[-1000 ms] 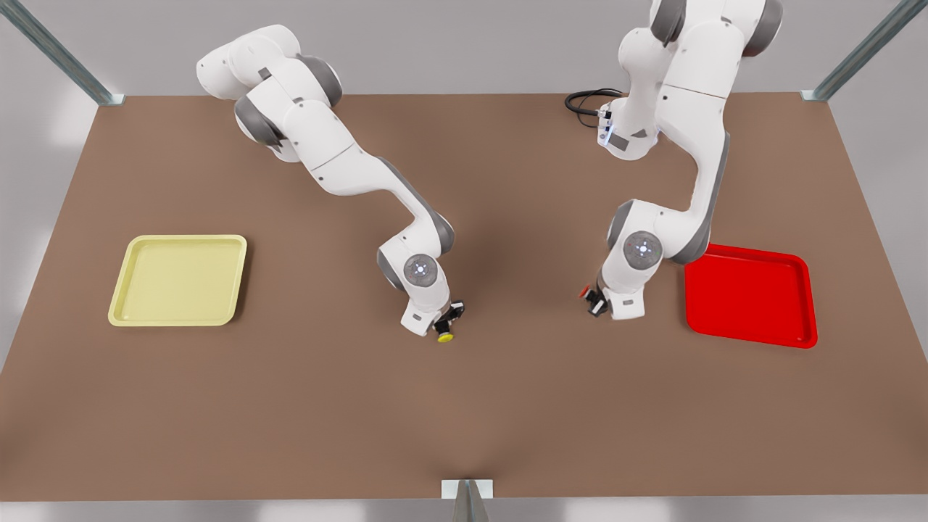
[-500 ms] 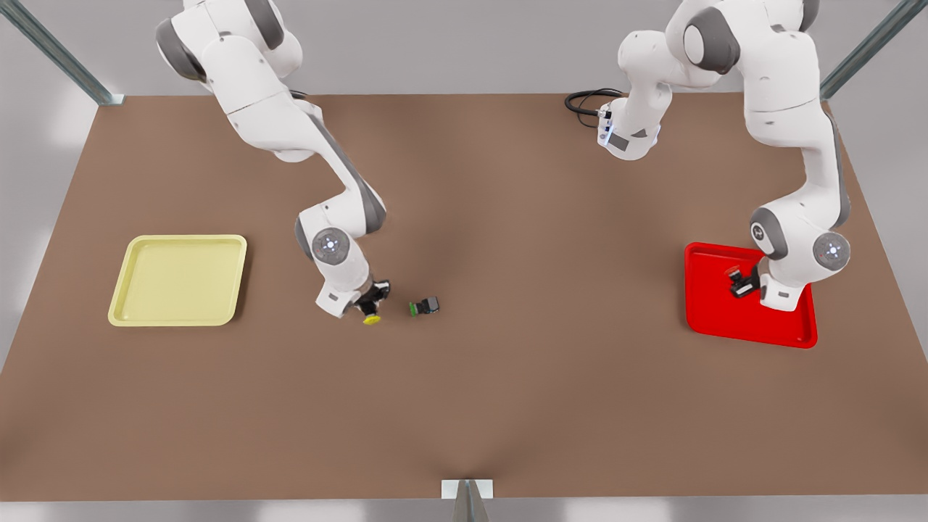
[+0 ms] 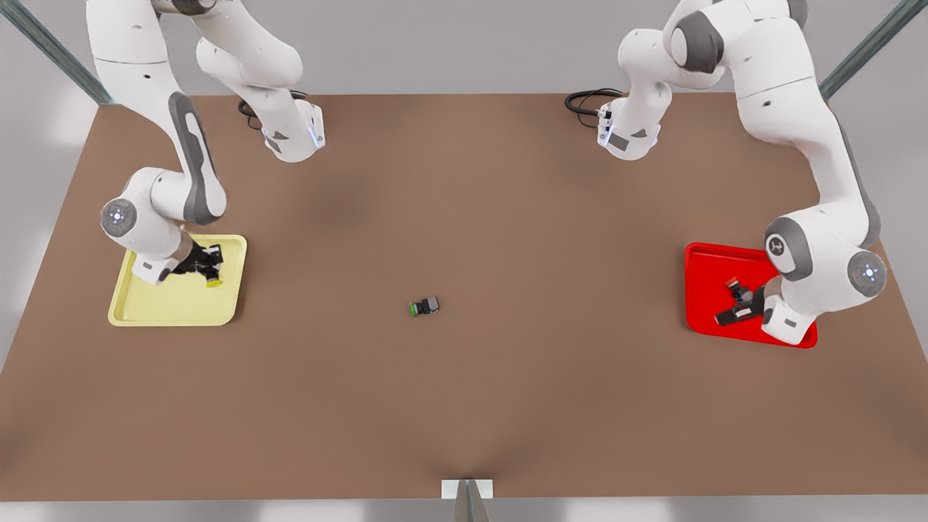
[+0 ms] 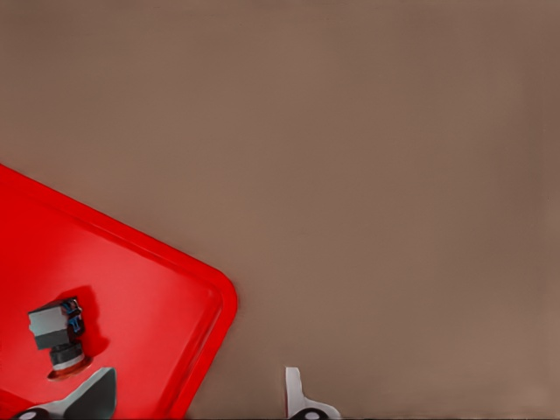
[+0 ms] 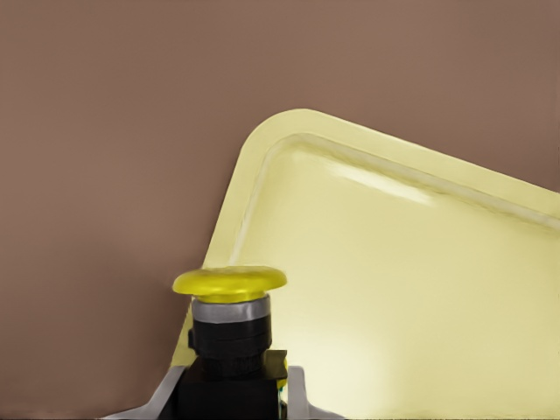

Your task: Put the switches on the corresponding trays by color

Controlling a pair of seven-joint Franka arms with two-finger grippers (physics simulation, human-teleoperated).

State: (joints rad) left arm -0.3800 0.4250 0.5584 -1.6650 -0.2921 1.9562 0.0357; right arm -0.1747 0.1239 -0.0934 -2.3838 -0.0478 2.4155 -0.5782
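A faint sheen is seen on the smooth pale yellow plastic tray [image 5: 420, 289] and the glossy bright red plastic tray [image 4: 149, 289]. The yellow-capped switch [image 5: 229, 325] is ringed in brushed metal; the brown tabletop [image 3: 464, 406] is rendered matt.

Red tray [image 4: 188, 302] at seven o'clock on the brown table [image 4: 367, 157], rounded corner toward centre. Red-capped switch [image 4: 58, 337] lying inside, at eight o'clock, grey-black body up. Left gripper [image 4: 199, 395] at six o'clock, fingertips [image 4: 91, 395] spread wide, clear of the switch.
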